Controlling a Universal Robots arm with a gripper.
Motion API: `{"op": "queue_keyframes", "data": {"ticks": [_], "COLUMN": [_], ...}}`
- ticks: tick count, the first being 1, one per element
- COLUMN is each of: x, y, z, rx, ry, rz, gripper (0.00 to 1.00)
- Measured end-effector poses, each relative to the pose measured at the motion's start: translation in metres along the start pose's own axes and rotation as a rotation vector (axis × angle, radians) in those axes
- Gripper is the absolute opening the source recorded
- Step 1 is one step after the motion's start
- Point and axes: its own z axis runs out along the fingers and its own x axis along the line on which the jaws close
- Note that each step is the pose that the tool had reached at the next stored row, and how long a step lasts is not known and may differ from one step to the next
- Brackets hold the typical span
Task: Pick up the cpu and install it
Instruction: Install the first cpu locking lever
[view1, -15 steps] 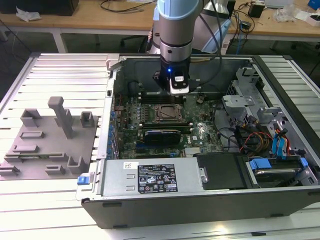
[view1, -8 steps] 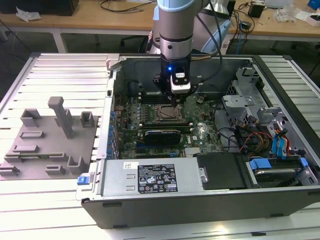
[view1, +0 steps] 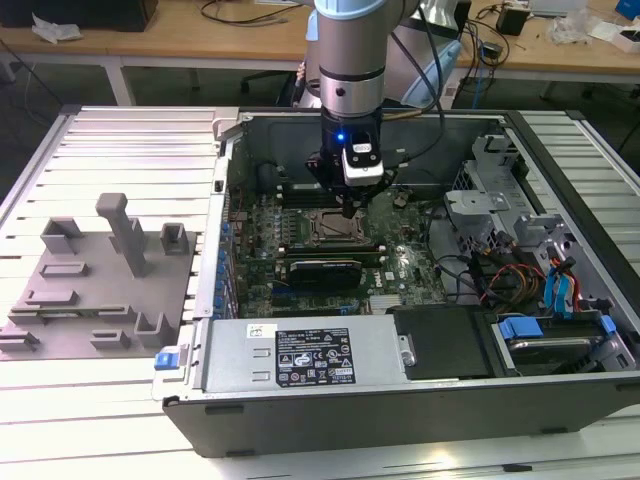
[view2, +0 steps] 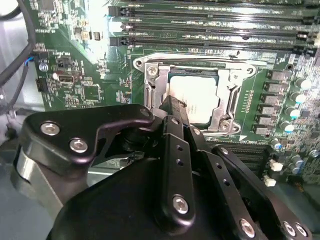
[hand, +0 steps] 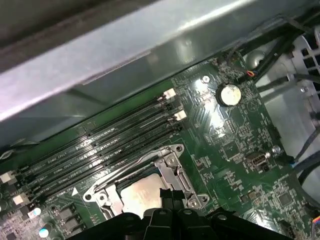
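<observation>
The cpu (view2: 200, 97), silvery-white on top, lies flat inside the open metal-framed socket (view2: 150, 75) on the green motherboard (view2: 80, 75). In the first wrist view the cpu (hand: 140, 196) shows pale in the same frame (hand: 172, 172). My gripper (view2: 172, 103) is black, its fingers drawn together into one narrow tip that rests at the cpu's edge, on the side nearest the arm. In the exterior view my gripper (view1: 349, 212) hangs straight down over the socket (view1: 330, 232), inside the open computer case (view1: 400, 420). The gripper (hand: 167, 192) tip also shows just over the chip.
Memory slots (view2: 210, 25) run along one side of the socket. A long black part lies just in front of it. A power supply (view1: 300, 355) fills the case front, and drive bays with blue tabs (view1: 560, 300) and cables stand at the exterior view's right. A grey fixture tray (view1: 100, 290) sits outside at its left.
</observation>
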Motion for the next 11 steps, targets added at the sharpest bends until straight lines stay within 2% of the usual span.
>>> {"op": "queue_keyframes", "data": {"ticks": [2,5,6,9,10,11], "x": [0.0,0.0002,0.0005,0.0005,0.0005,0.0005], "y": [0.0,0.0,-0.0001,-0.0002,-0.0001,-0.0002], "z": [0.0003,0.0012,0.0013,0.0013,0.0014,0.0015], "rx": [-0.0042,-0.0144,-0.0142,-0.0142,-0.0131,-0.0081], "ry": [-0.0009,-0.0041,-0.0051,-0.0052,-0.002,0.0107], "rz": [-0.036,-0.143,-0.159,-0.161,-0.161,-0.162], "gripper": [0.11,0.11,0.11,0.11,0.11,0.11]}}
